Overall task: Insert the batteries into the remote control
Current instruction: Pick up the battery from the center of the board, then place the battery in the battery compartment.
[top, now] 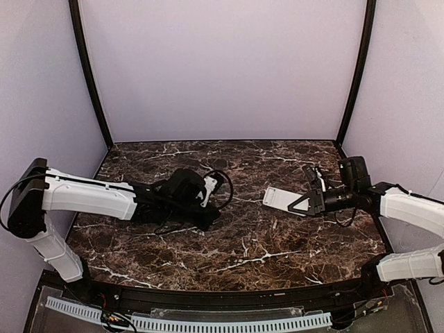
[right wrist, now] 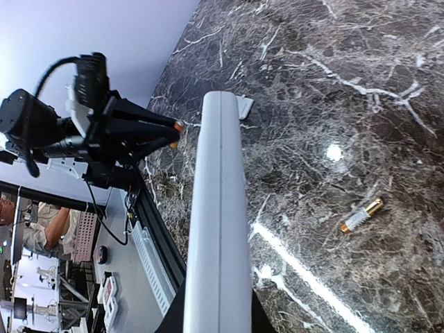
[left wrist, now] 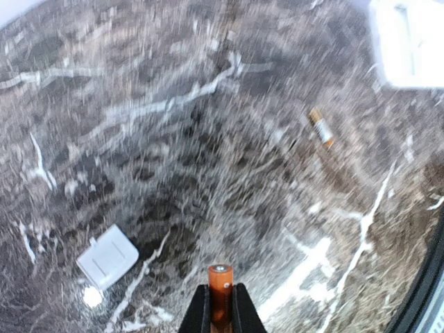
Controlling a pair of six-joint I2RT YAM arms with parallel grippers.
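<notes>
Orange-red and capped with a silver end, one battery [left wrist: 220,279] stands pinched between the fingers of the left claw [left wrist: 220,300], which are closed tight on its lower half so that only the upper part shows. Any print on its sleeve is too blurred to read.

A second battery [left wrist: 320,127] lies loose on the dark marble table [top: 243,257], well apart from the left claw. It has a pale silver body with a gold-orange end. In the right wrist view it rests to the right of the remote, and its label is too small to make out.

The remote control [top: 281,198] is clamped at one end by the right claw [top: 305,201], over the right half of the table. Its other end points towards the left arm. The side with the open battery compartment faces the top external and left wrist cameras, with no writing legible on it. In the right wrist view it shows as a long, narrow white bar running up from the fingers. Whether its far end touches the table cannot be told.

A small white plate [left wrist: 106,257] with a short tab lies flat on the marble near the left claw, apart from both batteries.
</notes>
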